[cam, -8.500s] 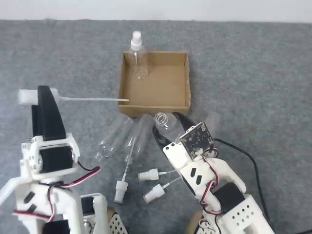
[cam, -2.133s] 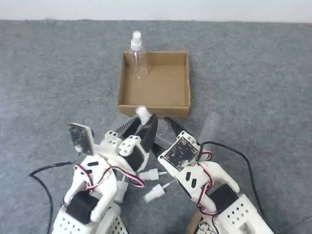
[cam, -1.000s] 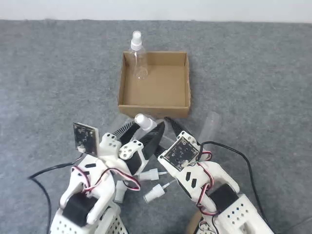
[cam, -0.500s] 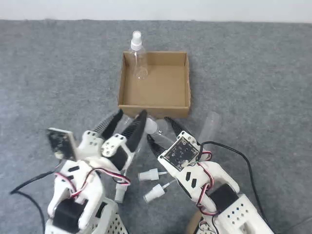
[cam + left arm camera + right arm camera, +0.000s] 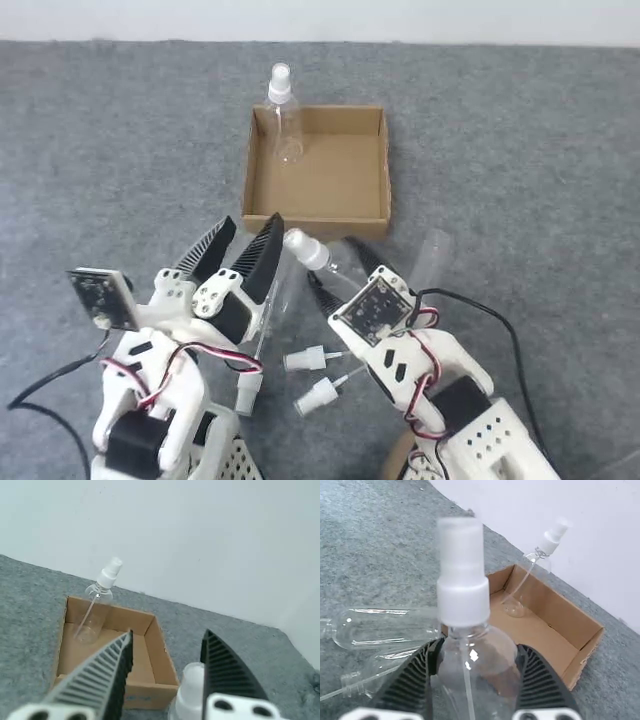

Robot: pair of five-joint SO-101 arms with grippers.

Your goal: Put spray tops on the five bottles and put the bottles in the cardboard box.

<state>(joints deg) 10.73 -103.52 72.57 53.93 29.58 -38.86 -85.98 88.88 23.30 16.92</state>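
My right gripper (image 5: 342, 272) is shut on a clear bottle (image 5: 470, 667) that carries a white spray top (image 5: 304, 248), just in front of the cardboard box (image 5: 366, 170). In the right wrist view the right gripper (image 5: 477, 651) clasps the bottle's body, with the spray top (image 5: 462, 575) upright above it. My left gripper (image 5: 252, 224) stands open just left of that spray top, apart from it. In the left wrist view the left gripper (image 5: 167, 635) is empty, and the spray top (image 5: 191, 692) shows beside one finger. A capped bottle (image 5: 285, 125) leans in the box's back left corner.
Clear uncapped bottles lie on the carpet between the arms (image 5: 278, 295) and right of the right gripper (image 5: 432, 255). Three loose spray tops (image 5: 305, 357), (image 5: 318, 397), (image 5: 248, 388) lie in front of them. Grey carpet extends either side of the box.
The left gripper was closed around the spray top on the held bottle; it has opened and drawn back to the left. The right gripper still holds the bottle, tilted slightly.
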